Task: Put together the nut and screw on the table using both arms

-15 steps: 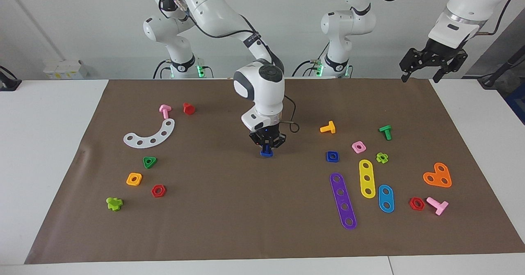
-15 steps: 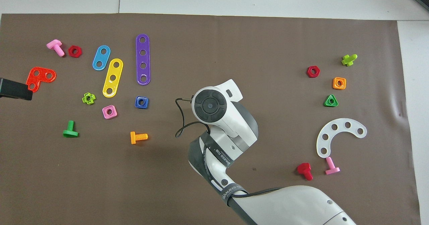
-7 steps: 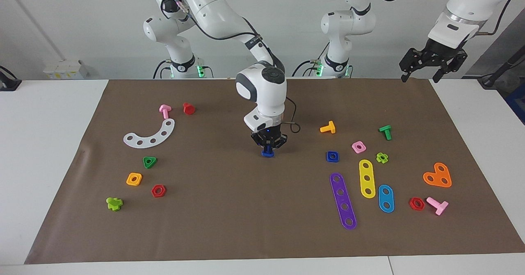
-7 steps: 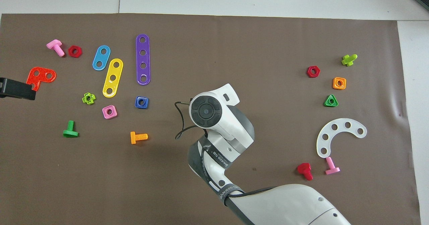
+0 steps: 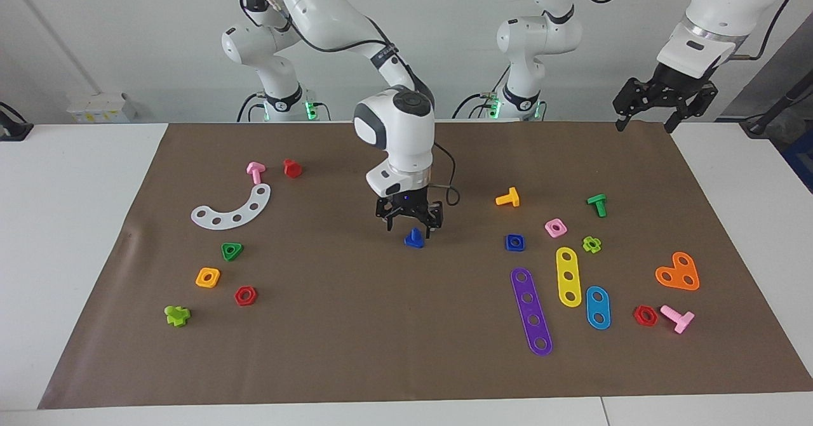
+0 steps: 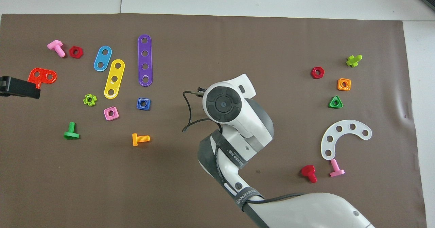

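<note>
Presently catalogued: one dark-blue screw (image 5: 413, 240), standing on its flat triangular head with the shaft up, mid-counter on the brown paper sheet (image 5: 356, 350); judged set there so a nut can be lowered onto the upturned shaft. Right hand (image 5: 408, 223): directly above the screw, fingers spread wide, holding nothing, clear of the part. One dark-blue square nut (image 5: 515, 242), flat on the paper toward the left arm's end, just beside the pink square nut (image 5: 555, 227) and the purple strip (image 5: 531, 310), well apart from the screw; untouched, judged the next item for collection. Left hand (image 5: 656, 105): raised over the paper's corner at its own end of the counter (image 5: 76, 223), fingers wide, empty, waiting. In the overhead view the right arm's wrist hides the screw; the nut (image 6: 143, 104) shows plainly. Assembly judged early: the parts are not yet joined.
</note>
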